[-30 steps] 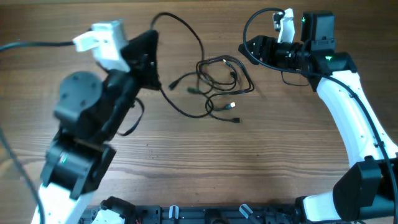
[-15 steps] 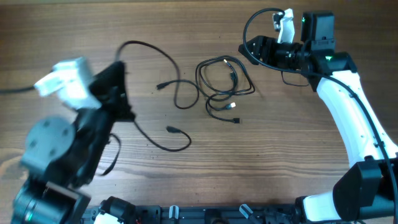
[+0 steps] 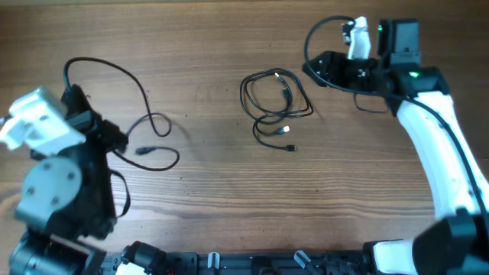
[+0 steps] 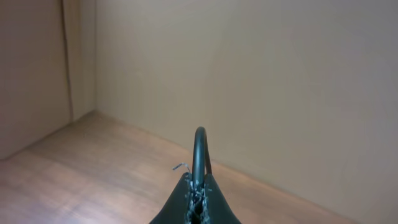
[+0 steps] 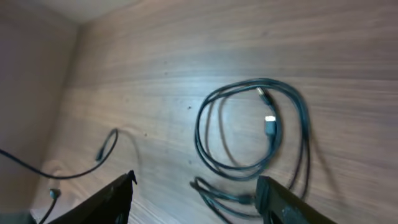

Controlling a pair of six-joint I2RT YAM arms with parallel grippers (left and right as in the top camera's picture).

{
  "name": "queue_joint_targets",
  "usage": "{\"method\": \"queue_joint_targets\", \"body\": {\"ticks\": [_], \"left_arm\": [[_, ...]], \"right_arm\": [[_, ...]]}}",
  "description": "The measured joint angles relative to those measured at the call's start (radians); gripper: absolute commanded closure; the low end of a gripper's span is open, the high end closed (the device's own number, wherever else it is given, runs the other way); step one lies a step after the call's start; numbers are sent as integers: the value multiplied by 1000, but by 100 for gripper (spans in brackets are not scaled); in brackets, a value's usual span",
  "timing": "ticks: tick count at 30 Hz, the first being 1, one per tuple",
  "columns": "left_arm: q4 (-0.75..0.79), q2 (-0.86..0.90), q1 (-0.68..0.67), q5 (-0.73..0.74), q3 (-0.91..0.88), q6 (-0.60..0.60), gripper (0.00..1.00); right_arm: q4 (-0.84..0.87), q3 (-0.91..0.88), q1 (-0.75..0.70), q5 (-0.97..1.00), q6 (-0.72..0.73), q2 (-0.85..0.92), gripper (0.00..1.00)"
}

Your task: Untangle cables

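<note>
Wooden table [image 3: 229,198] fills the overhead view. Left arm [image 3: 61,191] stands at the left edge; right arm [image 3: 435,145] goes along the right side to the far right corner.

Left end effector [image 3: 80,107] is pressed together & pinches a single cable [image 3: 126,72]; in left wrist view the cord rises out from between the closed fingers as a short arch [image 4: 199,146].

Right end effector [image 3: 315,67] is spread wide w/ nothing between; in right wrist view its two fingers [image 5: 115,196] stand far apart at the bottom corners, w/ the table visible between them. It hovers near the coiled cables [image 3: 244,92], on their far right side, not touching.

Coiled cables lie flat approx. in the middle of the table; several overlapping round loops, w/ a smaller loop on the near side. How many cords are in the coil, I cannot tell.

Single cable is well apart from the coil, over the left part of the table; from the left end effector it arcs to the far side, curves back toward the near side, makes a small loop & another bend beside the left arm.

Small parts: a silver plug [image 3: 284,130] lies by the smaller loop; a black plug [image 3: 290,147] lies just at the near side of it; a dark plug [image 3: 142,150] of the single cable hangs in the air beside the left arm.
</note>
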Motion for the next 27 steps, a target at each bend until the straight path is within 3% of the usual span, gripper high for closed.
{"method": "queue_joint_targets", "body": {"ticks": [4, 9, 13, 17, 23, 27], "left_arm": [[-8, 79, 40, 18, 0, 11, 96], [-32, 257, 220, 283, 9, 21, 96], [-148, 454, 434, 567, 143, 26, 96], [-262, 681, 609, 716, 389, 61, 96], [-369, 937, 792, 706, 784, 74, 96], [-407, 939, 865, 611, 826, 29, 96]], "right_arm": [[-116, 0, -5, 100, -43, -191, 32], [-156, 6, -5, 201, -82, -369, 28], [-158, 6, -5, 227, -88, -422, 28], [-158, 6, -5, 232, -88, -419, 27], [-158, 6, -5, 238, -88, -396, 27], [-157, 6, -5, 239, -88, -377, 27]]}}
